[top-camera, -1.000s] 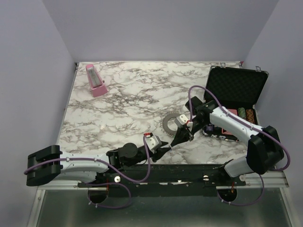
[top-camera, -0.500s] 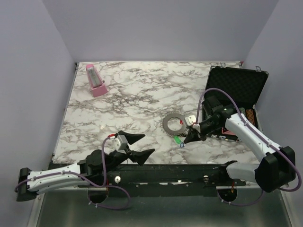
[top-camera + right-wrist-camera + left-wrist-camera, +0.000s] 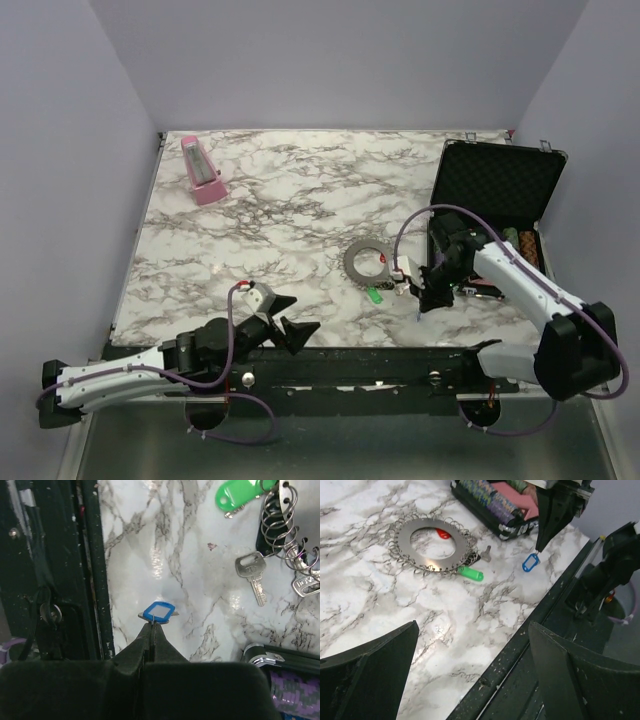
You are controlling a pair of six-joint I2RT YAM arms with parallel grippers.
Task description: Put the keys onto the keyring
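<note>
The keyring [image 3: 352, 262] lies flat on the marble, a toothed grey ring [image 3: 412, 530] rimmed with small wire loops [image 3: 295, 510]. A red key [image 3: 442, 533] shows in its hole. A green key [image 3: 377, 295] [image 3: 470, 573] [image 3: 239, 492] lies at its near edge, with a bare silver key [image 3: 486, 555] [image 3: 252, 570] beside it. My right gripper [image 3: 420, 305] [image 3: 152, 625] is shut on the small ring of a blue key [image 3: 530, 562] [image 3: 159, 612], held just above the table near the front rail. My left gripper [image 3: 297, 313] [image 3: 474, 625] stands wide open and empty, far left of the keyring.
An open black case [image 3: 495, 180] with stacked chips [image 3: 485, 500] stands at the right, just behind my right arm. A pink metronome [image 3: 203, 172] sits at the back left. The black front rail [image 3: 520, 650] runs close under both grippers.
My left gripper has opened wide and drawn back to the near left. The green key now lies on the table by the keyring. My right gripper shifted slightly right, still shut.
</note>
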